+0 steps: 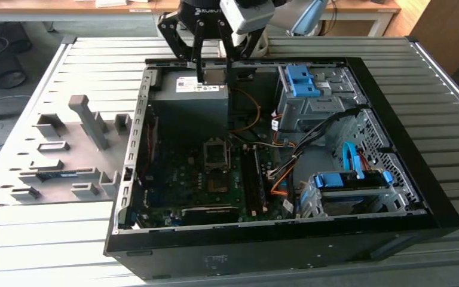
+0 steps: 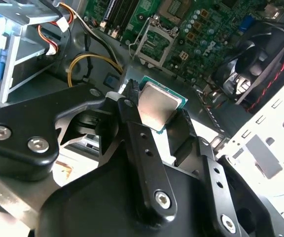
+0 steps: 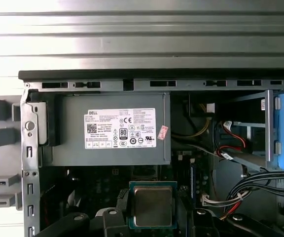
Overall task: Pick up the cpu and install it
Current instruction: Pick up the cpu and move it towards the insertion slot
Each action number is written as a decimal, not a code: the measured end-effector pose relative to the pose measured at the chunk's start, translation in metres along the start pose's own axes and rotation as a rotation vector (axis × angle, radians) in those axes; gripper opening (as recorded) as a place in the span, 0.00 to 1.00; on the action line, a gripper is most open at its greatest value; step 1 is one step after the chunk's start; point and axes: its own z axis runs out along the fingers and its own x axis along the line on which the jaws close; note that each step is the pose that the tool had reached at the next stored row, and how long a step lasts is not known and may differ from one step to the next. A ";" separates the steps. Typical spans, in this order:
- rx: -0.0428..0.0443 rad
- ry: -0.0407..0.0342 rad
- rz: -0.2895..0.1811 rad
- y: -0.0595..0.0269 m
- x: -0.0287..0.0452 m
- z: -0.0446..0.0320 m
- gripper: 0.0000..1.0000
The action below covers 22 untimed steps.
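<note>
The gripper [image 1: 213, 72] has its two black fingers [image 2: 132, 123] clamped on the cpu [image 2: 157, 106], one finger on each of two opposite edges, so that the dull silver face is turned up toward both wrist cameras with a thin green border showing round it [image 3: 153, 206]. In the exterior view the held chip hangs above the grey power supply [image 1: 189, 95], near the twelve o'clock edge of the open computer case [image 1: 277, 251]. The dark socket frame [image 1: 215, 154] lies toward six o'clock from it, about the middle of the motherboard [image 1: 189, 179], and is well apart from the chip. I judge the chip to be very light and quite stiff: a thin flat plate that will not bend or sag in the grip, so only a gentle squeeze is needed. The metal face looks smooth and probably slippery, so a pinch across the faces would be a poor hold. The green edges, where the fingers sit now, seem the right place. They give flat, parallel surfaces and leave both the face and the underside free. The underside is hidden here, but on a part of this kind it is likely the delicate side, easily marked or soiled. The corners and the thin board could also chip if the part is knocked, so it probably wants a level, unhurried carry with no twisting.
</note>
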 end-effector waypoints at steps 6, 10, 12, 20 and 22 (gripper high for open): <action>0.0001 -0.0001 0.000 -0.0002 -0.0023 0.0029 0.47; 0.0002 0.0000 0.000 -0.0003 -0.0034 0.0049 0.47; 0.0002 0.0000 0.000 -0.0003 -0.0040 0.0059 0.47; 0.0003 -0.0001 0.000 -0.0002 -0.0062 0.0094 0.47; 0.0004 -0.0001 0.000 -0.0002 -0.0065 0.0104 0.47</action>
